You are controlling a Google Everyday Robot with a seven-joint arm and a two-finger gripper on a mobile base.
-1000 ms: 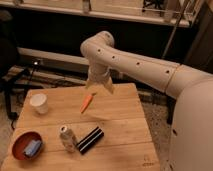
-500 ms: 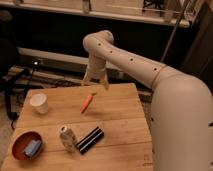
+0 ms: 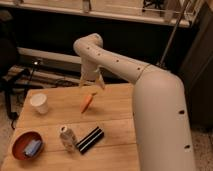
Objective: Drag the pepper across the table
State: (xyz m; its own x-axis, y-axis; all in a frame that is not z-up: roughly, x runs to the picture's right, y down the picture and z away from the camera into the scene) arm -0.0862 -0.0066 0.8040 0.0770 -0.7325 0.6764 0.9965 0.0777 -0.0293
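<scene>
Since half a second ago the white robot arm [image 3: 150, 100] has swung to fill more of the right side, and the two-finger gripper [image 3: 92, 85] has dipped slightly. The pepper has not shifted.

We log the scene by size. The light wooden butcher-block table [image 3: 60, 112] carries everything. The gripper hangs over the far edge, well above the small slender orange pepper [image 3: 87, 102], apart from it, with its claw spread and nothing held. The pepper lies near the middle of the far half, thick end toward the gripper, tip pointing to the near-left. A red bowl [image 3: 20, 145] holding something blue sits at the near-left corner. A black bar [image 3: 90, 140] and a silver can [image 3: 66, 137] lie just beside each other near the front, and a white paper cup [image 3: 39, 103] stands at left.

We judge the pepper to be light, stiff and smooth, so likely to roll or pivot. We would pinch across the thick end and keep light downward pressure while dragging.
</scene>
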